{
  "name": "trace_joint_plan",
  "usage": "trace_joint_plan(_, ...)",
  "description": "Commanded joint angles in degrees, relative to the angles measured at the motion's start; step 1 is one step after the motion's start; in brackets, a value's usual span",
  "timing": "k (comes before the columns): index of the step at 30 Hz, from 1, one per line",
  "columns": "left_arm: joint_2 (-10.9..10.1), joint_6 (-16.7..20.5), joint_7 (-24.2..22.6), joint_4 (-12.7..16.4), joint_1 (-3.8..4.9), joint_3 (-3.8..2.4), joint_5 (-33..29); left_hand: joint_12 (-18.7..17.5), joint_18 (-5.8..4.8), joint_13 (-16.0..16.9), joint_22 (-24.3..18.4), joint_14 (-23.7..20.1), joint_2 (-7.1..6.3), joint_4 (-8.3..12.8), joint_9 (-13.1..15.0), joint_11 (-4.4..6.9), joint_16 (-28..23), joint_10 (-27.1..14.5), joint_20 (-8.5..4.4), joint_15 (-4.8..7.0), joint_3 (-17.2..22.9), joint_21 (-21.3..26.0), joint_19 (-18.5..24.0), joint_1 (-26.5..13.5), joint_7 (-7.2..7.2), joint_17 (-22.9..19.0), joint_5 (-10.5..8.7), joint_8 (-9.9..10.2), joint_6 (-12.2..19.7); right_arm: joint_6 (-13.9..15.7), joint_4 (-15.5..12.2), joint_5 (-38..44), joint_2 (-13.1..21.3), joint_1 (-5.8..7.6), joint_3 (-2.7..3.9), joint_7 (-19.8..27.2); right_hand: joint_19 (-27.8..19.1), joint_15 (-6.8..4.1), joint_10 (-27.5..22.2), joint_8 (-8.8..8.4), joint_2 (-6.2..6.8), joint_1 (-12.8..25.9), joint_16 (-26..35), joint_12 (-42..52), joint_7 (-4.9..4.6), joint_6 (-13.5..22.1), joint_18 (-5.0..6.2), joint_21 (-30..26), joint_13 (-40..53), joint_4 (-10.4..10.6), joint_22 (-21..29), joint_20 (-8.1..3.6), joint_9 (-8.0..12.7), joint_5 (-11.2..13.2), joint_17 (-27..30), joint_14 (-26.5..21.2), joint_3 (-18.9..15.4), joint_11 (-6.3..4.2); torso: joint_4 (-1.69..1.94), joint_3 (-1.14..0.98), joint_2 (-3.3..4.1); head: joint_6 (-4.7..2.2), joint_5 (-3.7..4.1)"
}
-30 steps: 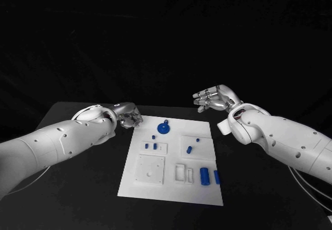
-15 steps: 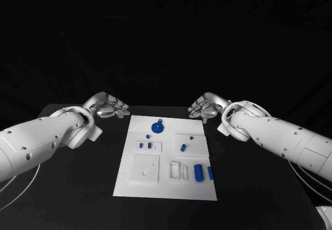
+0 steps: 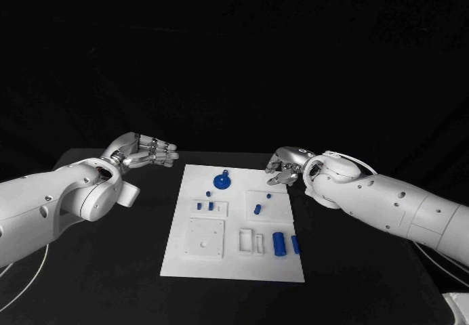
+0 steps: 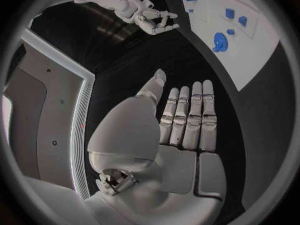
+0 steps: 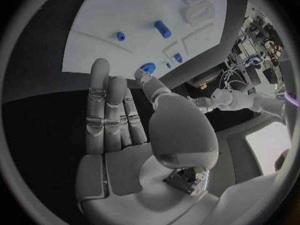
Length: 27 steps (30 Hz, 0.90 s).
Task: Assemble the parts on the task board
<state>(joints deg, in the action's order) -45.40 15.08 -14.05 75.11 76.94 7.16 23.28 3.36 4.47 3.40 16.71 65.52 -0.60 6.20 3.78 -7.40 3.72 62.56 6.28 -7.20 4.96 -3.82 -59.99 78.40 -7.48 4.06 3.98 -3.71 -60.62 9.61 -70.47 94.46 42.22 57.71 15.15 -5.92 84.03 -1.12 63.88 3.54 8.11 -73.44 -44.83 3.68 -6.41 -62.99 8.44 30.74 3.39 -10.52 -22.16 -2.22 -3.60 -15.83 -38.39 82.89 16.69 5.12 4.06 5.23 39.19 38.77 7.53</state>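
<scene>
1. The task board (image 3: 234, 267) is lying in the frame's centre on the black surface (image 3: 381, 271), its long axis running top to bottom.
2. One left hand (image 3: 146, 150) is being held open and empty at upper left of the board; one right hand (image 3: 283, 168), likewise open and empty, is hovering nearer, at its upper-right corner.
3. About ten blue parts are resting on the board; the round part (image 3: 221, 181) is lying just left of the right hand.

Left arm: enters from the frame's left edge, reaching up toward centre-left.
Left hand (image 3: 146, 150): empty, fingers straight and side by side, thumb apart.
Right arm: enters from the right edge.
Right hand (image 3: 285, 166): empty, fingers extended, just right of centre.
</scene>
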Motion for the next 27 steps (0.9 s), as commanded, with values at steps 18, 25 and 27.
trace_joint_plan(18,-0.6,0.5,-2.1,1.8,-0.2,0.0,-4.0,0.0,0.22,0.0,-5.5,2.0,0.67,0.4,0.0,0.01,0.0,1.3,-0.67,0.74,0.4,-0.6,-2.7,0.6,0.03,0.1,0.22,0.0,-1.4,-2.7,1.4,3.8,-1.5,-1.63,-2.81,-1.3,1.0,0.03,2.1,0.01,1.57,0.9,0.0,-0.3,-0.27,-0.8,0.33,-0.6,-0.1,-0.2,-2.4,-0.13,0.0,0.4,0.0,-0.2,8.2,-0.31,0.05,-0.1,0.15,-0.12,-0.56)
trace_joint_plan(25,-0.4,0.3,-1.9,1.4,-0.21,0.01,-4.0,0.0,0.14,-0.1,-5.6,2.3,0.73,0.4,0.0,0.09,0.0,1.5,-0.82,0.86,0.6,-0.6,-2.9,0.7,0.09,0.1,0.21,0.0,-1.5,-2.4,2.2,3.9,-2.5,-2.44,-3.03,-1.0,1.0,-0.02,2.3,0.0,1.63,1.1,-0.1,-0.3,-0.32,-0.9,0.35,-0.7,-0.1,-0.4,-3.2,-0.19,0.0,0.6,-0.1,-0.3,9.2,-0.33,0.06,-0.16,0.2,-0.09,-0.85)
trace_joint_plan(27,-0.4,0.3,-1.9,1.4,-0.21,0.01,-4.0,0.0,0.14,-0.1,-5.6,2.3,0.74,0.4,0.0,0.1,0.0,1.5,-0.83,0.86,0.6,-0.6,-2.9,0.7,0.09,0.1,0.21,0.0,-1.5,-2.3,2.4,3.9,-2.7,-2.57,-3.05,-0.9,1.0,-0.04,2.3,0.01,1.6,1.0,0.0,-0.3,-0.31,-1.0,0.36,-0.7,-0.1,-0.4,-3.4,-0.21,0.0,0.8,-0.1,-0.3,9.5,-0.34,0.05,-0.15,0.2,-0.1,-0.89)
